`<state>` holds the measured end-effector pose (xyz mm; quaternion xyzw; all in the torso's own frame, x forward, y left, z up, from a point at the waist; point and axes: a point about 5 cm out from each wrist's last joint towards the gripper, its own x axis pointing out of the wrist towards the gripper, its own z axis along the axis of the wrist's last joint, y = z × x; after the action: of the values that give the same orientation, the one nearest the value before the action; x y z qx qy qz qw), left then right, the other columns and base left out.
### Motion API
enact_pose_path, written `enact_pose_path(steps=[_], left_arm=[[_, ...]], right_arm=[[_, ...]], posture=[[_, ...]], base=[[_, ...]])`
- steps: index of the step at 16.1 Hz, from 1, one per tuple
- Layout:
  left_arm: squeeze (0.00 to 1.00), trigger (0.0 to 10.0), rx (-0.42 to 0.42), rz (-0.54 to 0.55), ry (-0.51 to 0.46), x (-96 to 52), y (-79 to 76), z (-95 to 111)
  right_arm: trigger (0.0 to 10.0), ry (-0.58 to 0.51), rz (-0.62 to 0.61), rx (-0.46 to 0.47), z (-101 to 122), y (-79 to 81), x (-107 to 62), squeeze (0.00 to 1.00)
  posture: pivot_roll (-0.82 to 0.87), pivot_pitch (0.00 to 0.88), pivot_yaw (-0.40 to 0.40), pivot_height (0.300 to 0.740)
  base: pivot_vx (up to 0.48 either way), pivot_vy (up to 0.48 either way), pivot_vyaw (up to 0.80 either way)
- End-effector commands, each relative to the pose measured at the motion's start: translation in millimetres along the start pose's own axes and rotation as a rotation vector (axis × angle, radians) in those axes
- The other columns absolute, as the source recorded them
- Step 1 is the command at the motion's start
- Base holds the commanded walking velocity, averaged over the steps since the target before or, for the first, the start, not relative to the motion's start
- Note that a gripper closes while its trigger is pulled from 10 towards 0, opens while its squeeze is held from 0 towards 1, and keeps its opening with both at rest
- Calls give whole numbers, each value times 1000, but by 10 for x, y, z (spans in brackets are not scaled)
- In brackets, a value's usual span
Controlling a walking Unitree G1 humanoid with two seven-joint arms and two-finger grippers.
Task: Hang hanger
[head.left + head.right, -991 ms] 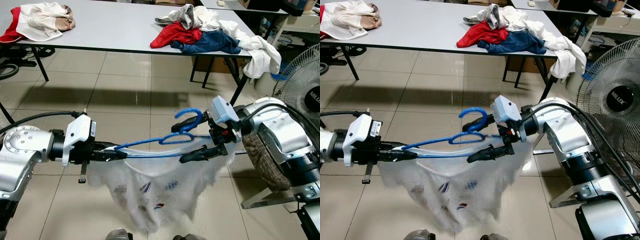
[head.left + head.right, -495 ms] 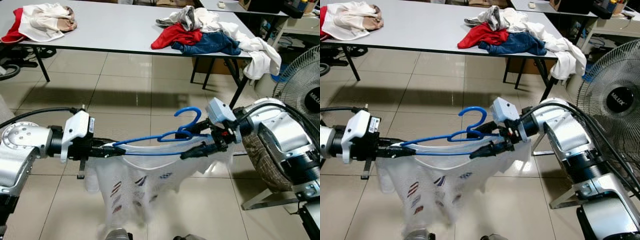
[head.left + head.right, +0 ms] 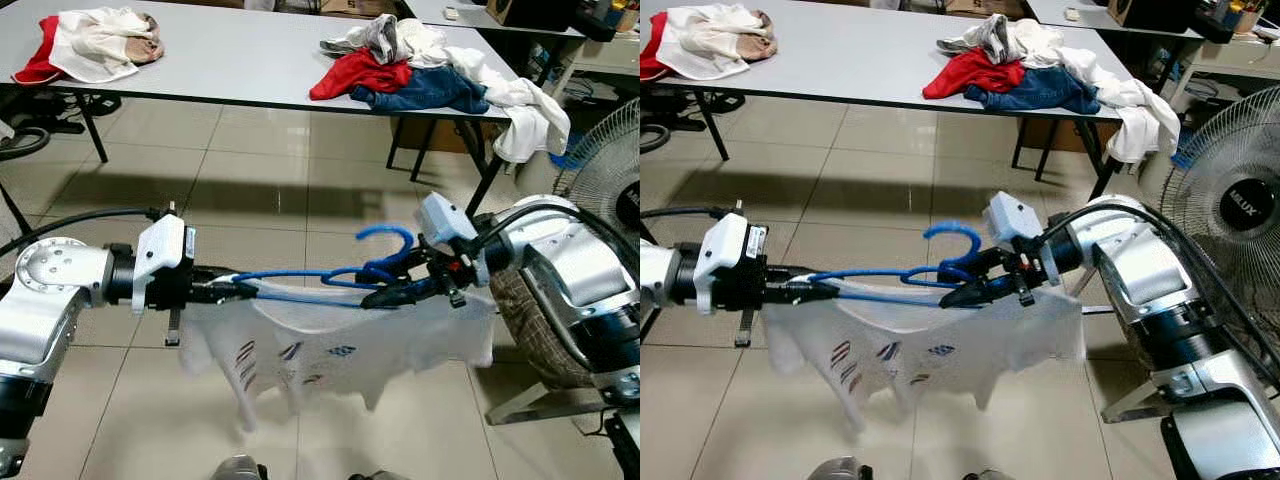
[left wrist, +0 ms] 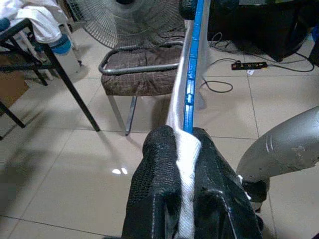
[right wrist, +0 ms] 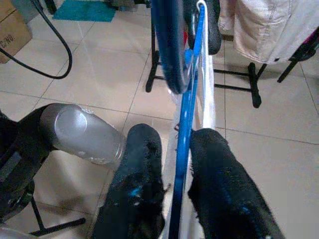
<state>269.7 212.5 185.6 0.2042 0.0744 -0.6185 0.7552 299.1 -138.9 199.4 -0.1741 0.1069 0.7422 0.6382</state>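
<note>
Left tool (image 3: 238,290) clamps the blue hanger (image 3: 330,277), right tool open around it, white shirt (image 3: 330,350) draped. Bare floor (image 3: 260,200) lies between hanger and desk (image 3: 220,60).

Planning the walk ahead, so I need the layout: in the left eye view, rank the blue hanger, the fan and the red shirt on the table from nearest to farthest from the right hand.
1. Blue hanger: between the right hand's open fingers.
2. Fan: on the floor, to its right.
3. Red shirt: on the table, ahead.
</note>
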Motion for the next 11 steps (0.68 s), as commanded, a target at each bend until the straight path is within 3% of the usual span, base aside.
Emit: enact_pose_path(steps=[1, 9, 10, 11], left_arm=[[0, 0, 29, 29, -28, -12, 49, 66], [0, 0, 24, -9, -54, 45, 47, 108], [0, 10000, 10, -12, -59, 54, 45, 108], [0, 10000, 5, -10, -65, 60, 45, 111]], right_arm=[[0, 1, -7, -14, 36, 19, -55, 0], [0, -9, -27, -23, 87, -5, -44, 0], [0, -10, -30, -25, 94, -7, -46, 0], [0, -10, -32, -25, 97, -7, -46, 0]], posture=[[-27, 0, -57, 740], [-35, 0, -51, 740], [-35, 0, -51, 740], [-35, 0, -52, 740]], base=[[0, 0, 0], [0, 0, 0], [0, 0, 0], [0, 0, 0]])
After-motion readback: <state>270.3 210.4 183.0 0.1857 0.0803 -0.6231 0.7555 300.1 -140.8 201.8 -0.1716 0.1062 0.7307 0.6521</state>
